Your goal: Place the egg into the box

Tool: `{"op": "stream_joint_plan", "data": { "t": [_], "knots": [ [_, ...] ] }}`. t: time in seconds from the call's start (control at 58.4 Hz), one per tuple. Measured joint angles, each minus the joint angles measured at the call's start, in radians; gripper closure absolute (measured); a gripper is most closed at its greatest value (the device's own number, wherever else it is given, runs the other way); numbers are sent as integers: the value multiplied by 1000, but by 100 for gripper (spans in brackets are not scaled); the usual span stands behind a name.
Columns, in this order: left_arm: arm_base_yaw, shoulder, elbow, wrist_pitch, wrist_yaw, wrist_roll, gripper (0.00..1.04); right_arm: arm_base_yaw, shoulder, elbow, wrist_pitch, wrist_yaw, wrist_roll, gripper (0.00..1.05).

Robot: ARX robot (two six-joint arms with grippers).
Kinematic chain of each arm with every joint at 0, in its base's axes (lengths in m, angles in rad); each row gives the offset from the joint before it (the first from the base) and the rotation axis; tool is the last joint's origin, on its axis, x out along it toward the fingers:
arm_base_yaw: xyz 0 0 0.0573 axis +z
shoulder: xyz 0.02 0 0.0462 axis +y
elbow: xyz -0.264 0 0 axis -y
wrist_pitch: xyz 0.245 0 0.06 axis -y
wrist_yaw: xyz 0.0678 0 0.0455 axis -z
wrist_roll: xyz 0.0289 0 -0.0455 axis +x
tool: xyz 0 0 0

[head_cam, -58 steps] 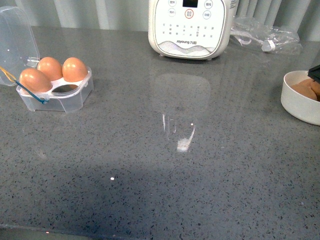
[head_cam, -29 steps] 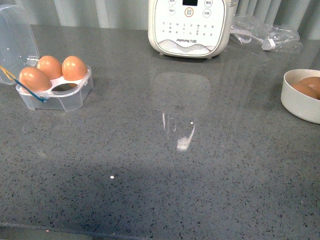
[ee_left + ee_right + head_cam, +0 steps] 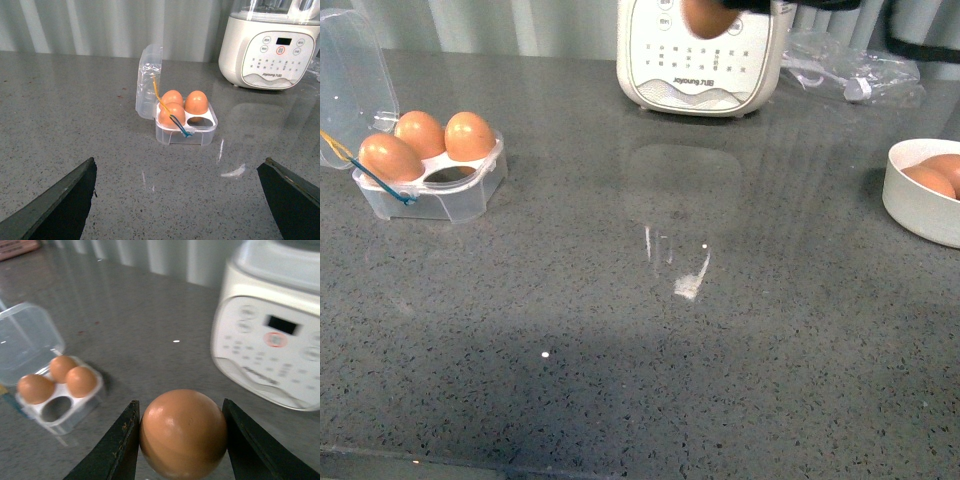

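Note:
My right gripper is shut on an orange-brown egg, which it holds in the air. In the front view that egg shows at the top edge, in front of the white appliance. The box, a clear plastic carton with its lid open, stands at the far left of the counter. Three brown eggs fill three of its cells and the near right cell is empty. My left gripper hangs open above the bare counter, with the box some way ahead of it.
A white Joyoung appliance stands at the back middle, with a crumpled clear plastic bag to its right. A round white bowl holding more brown eggs sits at the right edge. The counter is grey speckled stone.
The right gripper has left the bowl and come into the front view at the top, carrying the egg leftward past the appliance. The box has not moved.

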Motion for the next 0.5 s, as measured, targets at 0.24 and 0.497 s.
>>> {"op": "stream_joint_plan", "data": {
  "t": [0.24,0.497],
  "knots": [
    [0,0,0,0,0,0,7,150,144,86,48,-139,-24,63],
    [0,0,0,0,0,0,7,207,244,187,31,-175,-21,63]
  ]
}}
